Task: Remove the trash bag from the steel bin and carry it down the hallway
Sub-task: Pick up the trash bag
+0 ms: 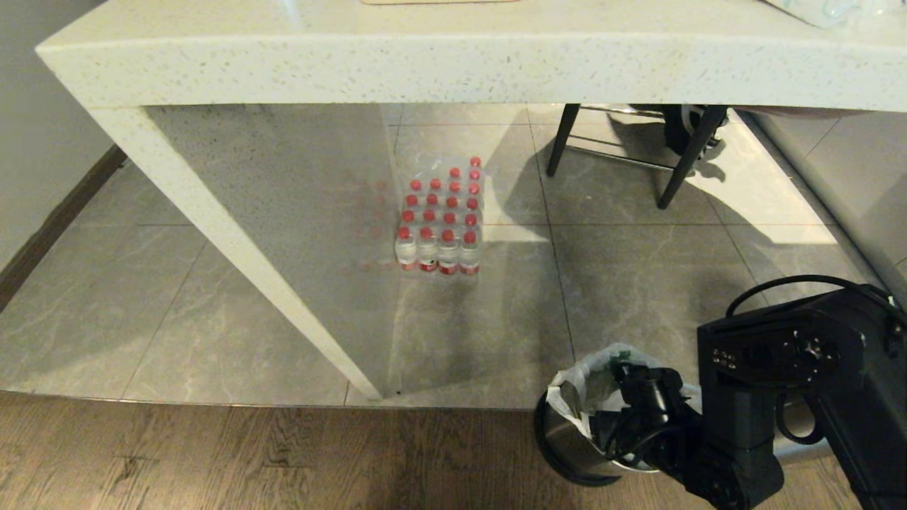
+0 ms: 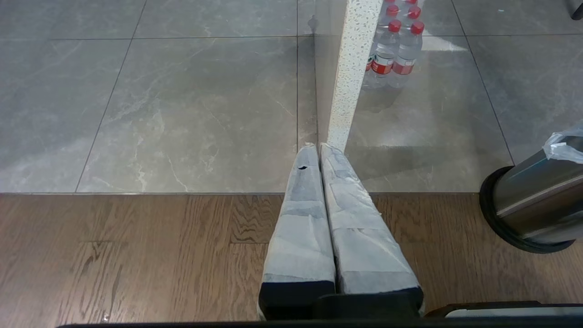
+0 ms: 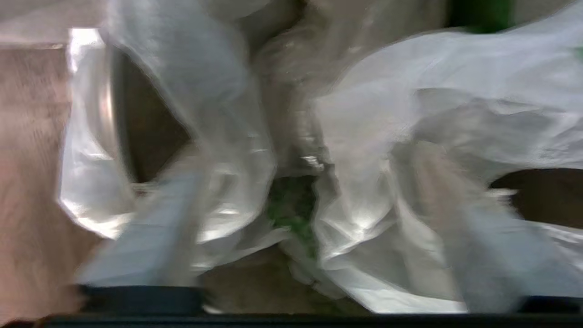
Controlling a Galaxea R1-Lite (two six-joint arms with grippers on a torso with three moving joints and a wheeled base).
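The steel bin (image 1: 567, 443) stands on the wooden floor at the lower right of the head view, and the left wrist view also catches the bin (image 2: 537, 200). The trash bag (image 1: 592, 375), crinkled white plastic with green print, lines it and folds over the rim. My right gripper (image 1: 634, 407) reaches down into the bin's mouth. In its wrist view the gripper (image 3: 300, 168) stands open, its fingers (image 3: 150, 228) wide apart with folds of the bag (image 3: 410, 91) between them. My left gripper (image 2: 317, 148) hangs shut and empty over the floor. The hallway is out of view.
A pale stone table (image 1: 425, 64) spans the top of the head view, and its slanted leg (image 1: 248, 248) lands left of the bin. A wrapped pack of red-capped water bottles (image 1: 443, 227) sits under it. Black chair legs (image 1: 680, 163) stand behind.
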